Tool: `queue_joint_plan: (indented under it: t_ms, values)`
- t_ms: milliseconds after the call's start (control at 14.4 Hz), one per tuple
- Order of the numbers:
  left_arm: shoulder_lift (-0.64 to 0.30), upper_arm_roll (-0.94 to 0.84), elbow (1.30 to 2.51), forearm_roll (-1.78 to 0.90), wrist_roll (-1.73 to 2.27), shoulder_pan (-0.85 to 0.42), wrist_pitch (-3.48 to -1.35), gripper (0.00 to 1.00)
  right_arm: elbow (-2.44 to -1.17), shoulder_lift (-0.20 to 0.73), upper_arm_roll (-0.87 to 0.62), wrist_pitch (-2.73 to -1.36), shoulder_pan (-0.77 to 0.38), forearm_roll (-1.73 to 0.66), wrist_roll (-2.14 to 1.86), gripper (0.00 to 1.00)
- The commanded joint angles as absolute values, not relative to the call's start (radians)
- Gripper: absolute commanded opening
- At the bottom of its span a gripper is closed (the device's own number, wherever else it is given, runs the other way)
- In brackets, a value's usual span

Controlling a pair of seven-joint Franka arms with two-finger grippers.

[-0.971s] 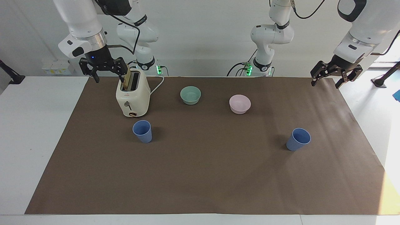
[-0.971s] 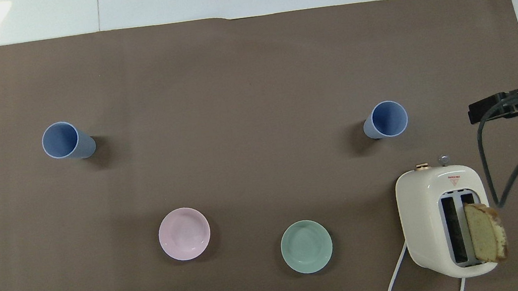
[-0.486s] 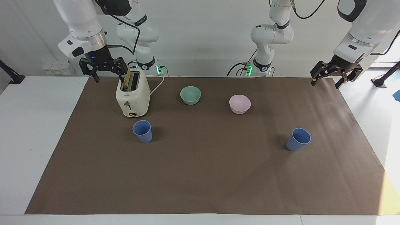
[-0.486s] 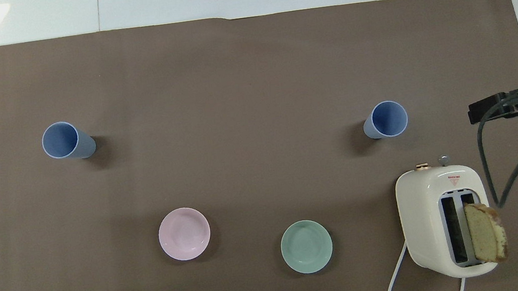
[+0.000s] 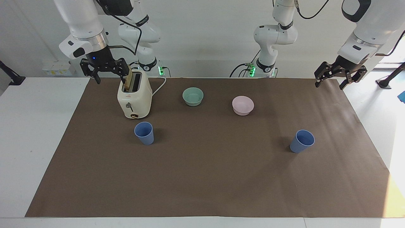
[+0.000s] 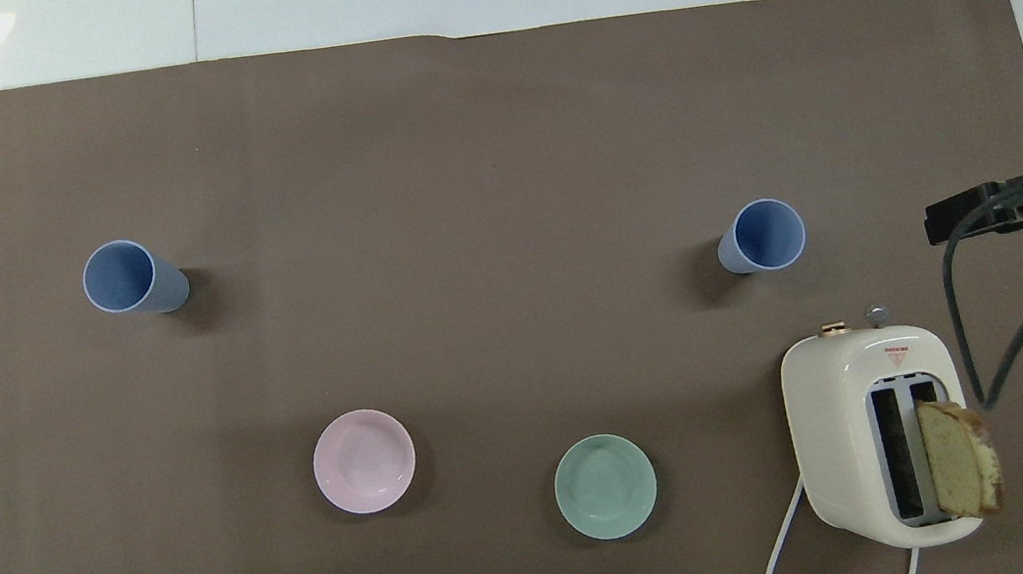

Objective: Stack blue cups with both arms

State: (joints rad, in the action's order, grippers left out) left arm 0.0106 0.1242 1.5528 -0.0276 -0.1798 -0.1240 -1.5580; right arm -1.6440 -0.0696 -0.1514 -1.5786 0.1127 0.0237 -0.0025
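A: Left to right in the facing view, what do you see?

B: Upper left, the right gripper (image 5: 107, 72) hangs beside the toaster (image 5: 134, 98), jaws spread and empty. Below the toaster stands one blue cup (image 5: 144, 133), upright at left of centre.

A: And the middle?

B: The green bowl (image 5: 193, 96) and pink bowl (image 5: 243, 105), both untouched. Lower right, the second cup (image 5: 302, 141) stands well apart from the first. Upper right, the left gripper (image 5: 334, 79) hangs over the mat's (image 5: 202, 177) corner, jaws released, holding nothing.

A: Anything changed over the last second?

B: Nothing. Both arms have held still and neither cup has shifted, so I judge stacking hasn't begun; each arm has its cup to reach first.
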Motion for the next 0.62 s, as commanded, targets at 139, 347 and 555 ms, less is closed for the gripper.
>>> queue_joint_plan:
  t_ms: [139, 347, 555]
  values:
    - [0.023, 0.132, 1.557, -0.032, -0.173, -0.135, -1.551, 1.00, -1.672, -0.094, -0.153, -1.598, 0.124, 0.014, -0.014, 1.00]
    - [0.023, 0.135, 1.557, -0.031, -0.173, -0.124, -1.549, 1.00, -1.672, -0.092, -0.153, -1.598, 0.126, 0.014, -0.014, 1.00]
    - [0.023, 0.138, 1.557, -0.031, -0.173, -0.123, -1.540, 1.00, -1.672, -0.092, -0.153, -1.600, 0.126, 0.014, -0.014, 1.00]
